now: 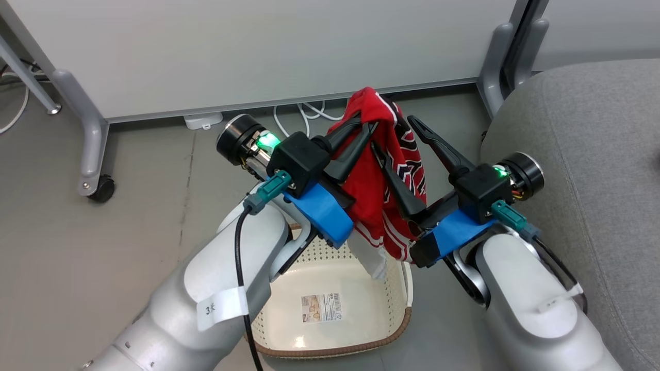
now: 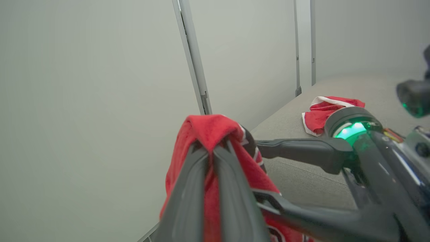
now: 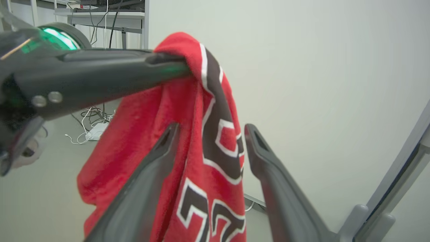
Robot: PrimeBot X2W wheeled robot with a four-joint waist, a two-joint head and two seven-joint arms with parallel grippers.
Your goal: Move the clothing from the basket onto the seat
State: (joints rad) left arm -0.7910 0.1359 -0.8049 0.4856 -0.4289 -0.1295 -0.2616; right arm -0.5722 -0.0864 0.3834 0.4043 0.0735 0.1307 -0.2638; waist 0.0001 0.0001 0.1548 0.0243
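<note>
At six o'clock in the head view stands the basket [image 1: 361,348]. Above it the left gripper [image 1: 367,124] pinches the red jersey [image 1: 368,185] at its top fold. The right gripper [image 1: 394,135], jaws spread wide, straddles the hanging cloth. At three o'clock lies the seat [image 1: 593,154], with the shorts [image 2: 327,111] on it.

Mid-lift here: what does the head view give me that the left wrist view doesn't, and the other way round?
Head view's extra: the basket on the floor under the hanging jersey, with a sticker on its visible bottom.
Left wrist view's extra: a second red garment with white trim lying on the seat.
Shared: the left gripper shut on the jersey's top fold, the right gripper open close to the cloth, and the grey seat.
</note>
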